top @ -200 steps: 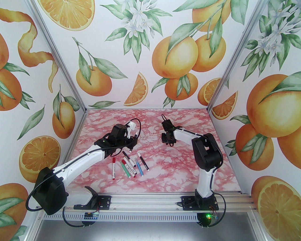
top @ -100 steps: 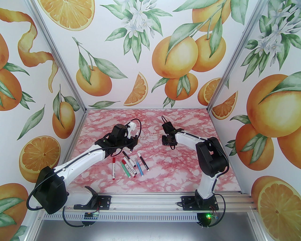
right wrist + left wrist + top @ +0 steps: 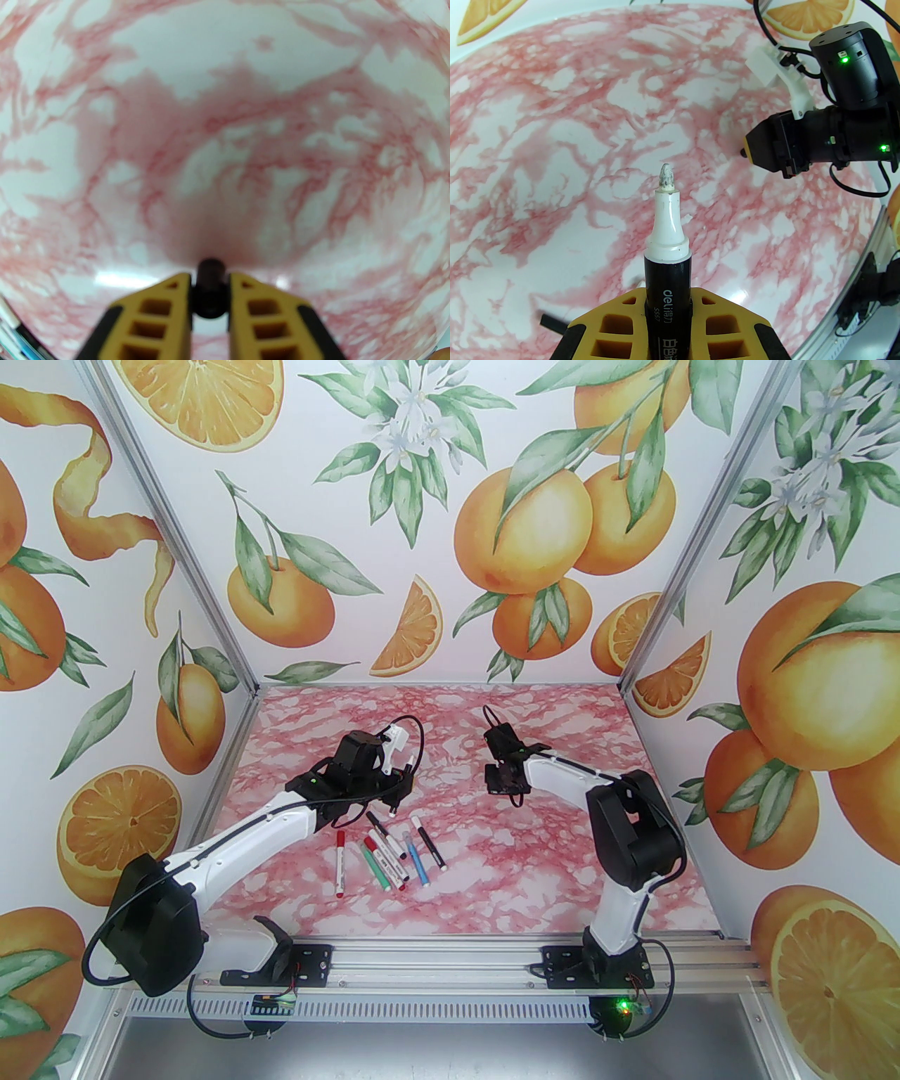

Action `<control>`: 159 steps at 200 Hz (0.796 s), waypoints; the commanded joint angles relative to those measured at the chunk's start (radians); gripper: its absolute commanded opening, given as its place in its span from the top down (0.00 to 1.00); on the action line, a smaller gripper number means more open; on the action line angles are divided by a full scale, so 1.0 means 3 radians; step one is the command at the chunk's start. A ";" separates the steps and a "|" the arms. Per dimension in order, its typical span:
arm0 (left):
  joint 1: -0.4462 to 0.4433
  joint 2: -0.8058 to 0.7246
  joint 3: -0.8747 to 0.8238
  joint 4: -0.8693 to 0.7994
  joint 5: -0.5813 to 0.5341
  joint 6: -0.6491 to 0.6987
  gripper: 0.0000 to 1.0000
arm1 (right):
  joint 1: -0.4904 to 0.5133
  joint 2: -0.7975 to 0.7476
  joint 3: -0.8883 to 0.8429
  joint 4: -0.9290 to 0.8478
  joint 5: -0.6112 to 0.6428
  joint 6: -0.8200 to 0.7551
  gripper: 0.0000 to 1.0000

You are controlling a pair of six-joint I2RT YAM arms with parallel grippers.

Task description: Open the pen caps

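Observation:
My left gripper (image 3: 668, 302) is shut on a black pen (image 3: 668, 277) whose white nib end stands bare, pointing away over the table. In the top view that left gripper (image 3: 396, 790) hovers above the table's middle left. The right gripper (image 3: 210, 281) is shut on a small black pen cap (image 3: 210, 290) that sticks out a little past the yellow fingertips. It hangs to the right of the held pen, apart from it, in the top view (image 3: 500, 780) and the left wrist view (image 3: 747, 149). Several other pens (image 3: 387, 852) lie side by side on the table below the left gripper.
The pink marbled table (image 3: 548, 866) runs back to the orange-print walls. A metal rail (image 3: 450, 958) with both arm bases lines the near edge. There is bare surface to the right of the pens and under the right gripper.
The right arm's elbow has swung right and lower, and its gripper has shifted a little. The left arm and the pens on the table have not moved.

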 commanded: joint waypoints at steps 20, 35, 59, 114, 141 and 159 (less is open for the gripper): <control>0.0019 -0.0009 0.0080 0.0116 0.0182 -0.0011 0.97 | -0.0003 -0.0248 0.0272 -0.0596 -0.0035 -0.0200 0.85; 0.0020 -0.0015 0.0124 0.0111 0.0314 0.0013 0.97 | -0.0023 -0.0261 0.0399 -0.0840 -0.0112 -0.0259 0.85; 0.0019 -0.0020 0.0179 0.0096 0.0439 0.0035 0.97 | -0.0077 -0.0194 0.0639 -0.1214 -0.0296 -0.0355 0.85; 0.0023 -0.0095 0.0149 0.0104 0.0532 0.0092 0.97 | -0.0209 0.0262 0.1179 -0.1836 -0.0616 -0.0577 0.84; 0.0030 -0.0152 0.0094 0.0144 0.0567 0.0062 0.97 | -0.0217 0.0503 0.1335 -0.2005 -0.0706 -0.0686 0.84; 0.0036 -0.0188 0.0059 0.0152 0.0561 0.0054 0.96 | -0.0234 0.0619 0.1386 -0.1997 -0.0733 -0.0674 0.83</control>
